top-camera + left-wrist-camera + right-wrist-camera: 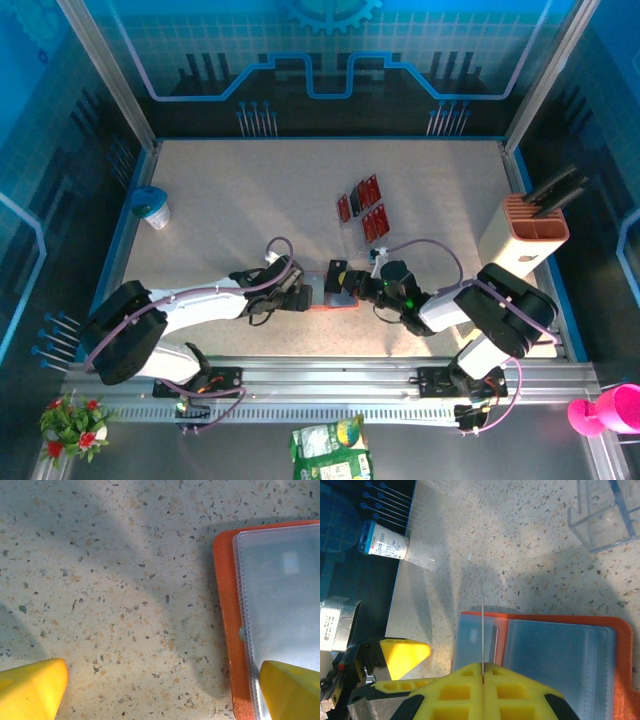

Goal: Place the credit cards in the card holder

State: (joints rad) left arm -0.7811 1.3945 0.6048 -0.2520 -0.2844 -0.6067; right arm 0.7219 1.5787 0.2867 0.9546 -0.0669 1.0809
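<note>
Nearest to me, my right claw point(483, 672) is clamped tight on one thin card point(483, 625), held on edge so that it shows as a bare line rising from between the pads. I cannot tell its colour. I judge the edge-on hold is meant to slide the card into a sleeve. The card holder point(555, 655) lies open and flat directly beneath, grey-blue sleeves up, and the card's far edge stands over its left-hand pocket.

My left claw point(161, 690) is spread wide and holds nothing. One finger point(292, 690) sits over the holder's clear sleeve at the orange border, the other point(30, 687) over bare table. I judge it is placed to pin the holder while the card goes in; contact is not confirmed.

Pose: both forearms run low and inward from the bases, meeting at the holder near the table's front centre.

Farther out, the other credit cards point(361, 207) lie grouped, well apart from the holder
</note>
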